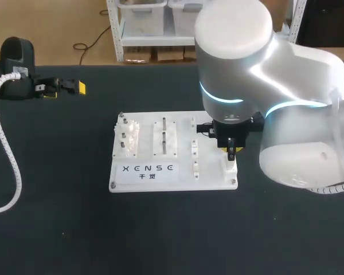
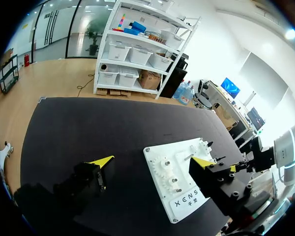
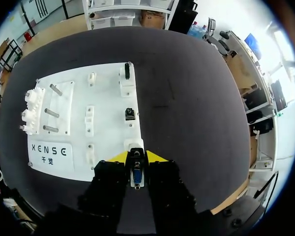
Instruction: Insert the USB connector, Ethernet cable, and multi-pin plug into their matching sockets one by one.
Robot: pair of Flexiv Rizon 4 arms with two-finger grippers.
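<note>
A white board (image 1: 183,172) with sockets lies mid-table. My right gripper (image 1: 231,150) hangs over its near right corner, shut on the multi-pin plug (image 3: 136,171), a small blue-faced connector held between the yellow-tipped fingers (image 3: 119,157). The plug sits directly over a white socket block (image 3: 134,144); whether they touch is unclear. Further along that row of sockets, a black connector (image 3: 130,114) and another black connector (image 3: 127,71) stand in their sockets. My left gripper (image 1: 63,87) rests at the table's far left, open and empty, facing the board (image 2: 182,152).
White gear pieces (image 1: 128,137) and a block with metal pegs (image 1: 164,136) occupy the board's left half. A white coiled cable (image 1: 6,149) trails from my left arm across the black tabletop at the left.
</note>
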